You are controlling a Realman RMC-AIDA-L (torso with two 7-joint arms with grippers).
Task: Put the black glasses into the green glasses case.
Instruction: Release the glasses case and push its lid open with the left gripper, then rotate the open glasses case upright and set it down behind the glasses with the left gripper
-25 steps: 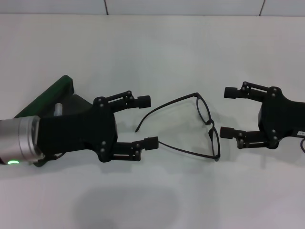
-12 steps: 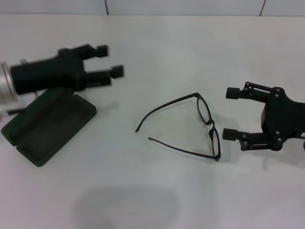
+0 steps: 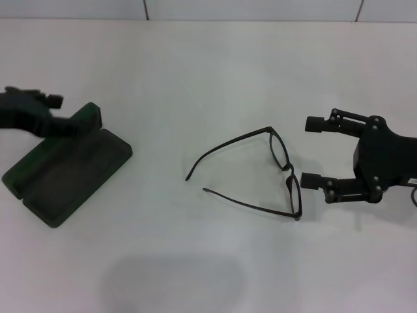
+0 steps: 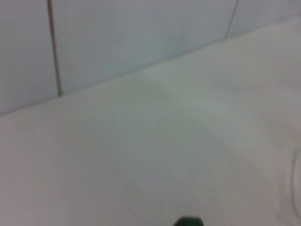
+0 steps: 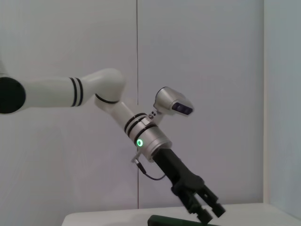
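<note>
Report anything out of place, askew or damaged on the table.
Nothing looks damaged or spilled. The black glasses lie with temple arms unfolded, apart from the open green glasses case. The right gripper is open beside the glasses; the left gripper is above the case's far end.

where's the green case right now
In the head view the green glasses case lies open on the table's left side, the left pincer just behind it, the black glasses well to its right.

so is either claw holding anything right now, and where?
Nothing is held. The right claw is open beside the glasses, not touching them. The left claw is over the far edge of the open case, gripping nothing visible.
</note>
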